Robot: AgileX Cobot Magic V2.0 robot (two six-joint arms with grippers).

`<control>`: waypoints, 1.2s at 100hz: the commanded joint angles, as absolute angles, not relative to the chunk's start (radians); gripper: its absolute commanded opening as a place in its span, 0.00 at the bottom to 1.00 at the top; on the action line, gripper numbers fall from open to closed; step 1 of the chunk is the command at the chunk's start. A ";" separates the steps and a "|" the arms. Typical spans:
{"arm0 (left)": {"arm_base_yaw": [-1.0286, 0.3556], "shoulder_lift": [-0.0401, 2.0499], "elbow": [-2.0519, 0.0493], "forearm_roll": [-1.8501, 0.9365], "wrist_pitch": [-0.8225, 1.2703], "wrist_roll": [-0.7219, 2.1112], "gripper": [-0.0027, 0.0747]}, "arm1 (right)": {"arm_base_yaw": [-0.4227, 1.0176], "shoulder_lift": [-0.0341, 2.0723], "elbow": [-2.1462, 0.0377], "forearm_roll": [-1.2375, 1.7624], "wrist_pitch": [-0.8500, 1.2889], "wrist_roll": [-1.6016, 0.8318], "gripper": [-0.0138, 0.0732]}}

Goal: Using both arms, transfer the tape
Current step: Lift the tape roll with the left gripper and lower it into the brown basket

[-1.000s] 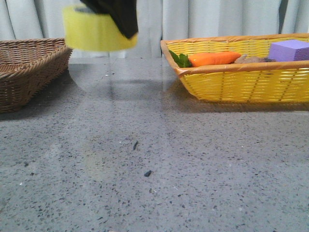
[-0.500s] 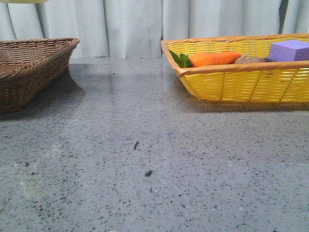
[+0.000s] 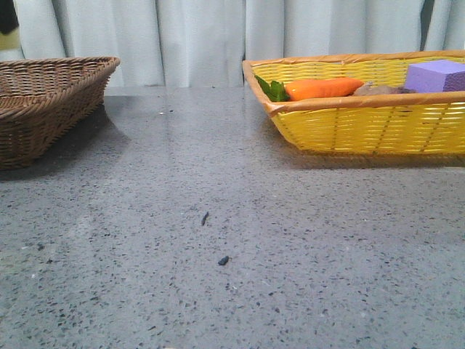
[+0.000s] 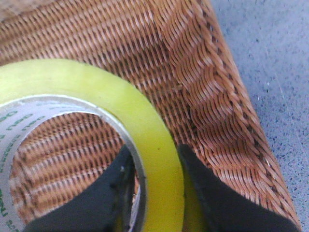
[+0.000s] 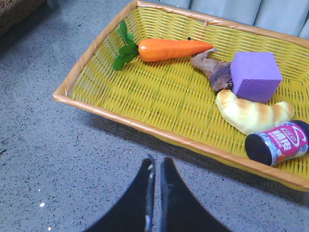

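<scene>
In the left wrist view my left gripper [image 4: 154,154] is shut on the wall of the yellow tape roll [image 4: 111,92], one finger inside its white core and one outside. The roll hangs over the inside of the brown wicker basket [image 4: 203,82]. In the front view only a sliver of yellow tape [image 3: 7,40] and dark gripper shows at the far left edge, above the brown basket [image 3: 51,94]. My right gripper [image 5: 155,164] is shut and empty above the grey table, in front of the yellow basket [image 5: 145,92].
The yellow basket [image 3: 363,116] at the right holds a carrot [image 5: 169,48], a purple block [image 5: 255,75], a croissant [image 5: 251,113], a can [image 5: 277,142] and a brown piece. The grey speckled table [image 3: 232,240] lies between the two baskets.
The left gripper with the tape moved left from above the table, rose out of the front view, and now shows high at the far left edge, over the brown basket.
</scene>
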State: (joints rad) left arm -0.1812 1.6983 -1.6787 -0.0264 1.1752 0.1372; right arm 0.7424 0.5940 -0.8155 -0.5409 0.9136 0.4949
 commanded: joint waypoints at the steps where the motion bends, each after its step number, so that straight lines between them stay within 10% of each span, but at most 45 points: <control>1: -0.180 1.643 -1.650 -0.059 1.070 0.148 0.03 | 0.738 0.594 -0.840 -0.586 0.857 0.491 0.08; 61: -0.180 1.643 -1.446 -0.067 0.849 0.148 0.04 | 0.738 0.594 -0.840 -0.586 0.855 0.491 0.08; 96: -0.180 1.643 -1.446 -0.088 0.853 0.148 0.37 | 0.738 0.594 -0.840 -0.586 0.855 0.491 0.08; 120: -0.180 1.640 -1.448 -0.086 0.864 0.148 0.40 | 0.738 0.594 -0.840 -0.586 0.855 0.491 0.08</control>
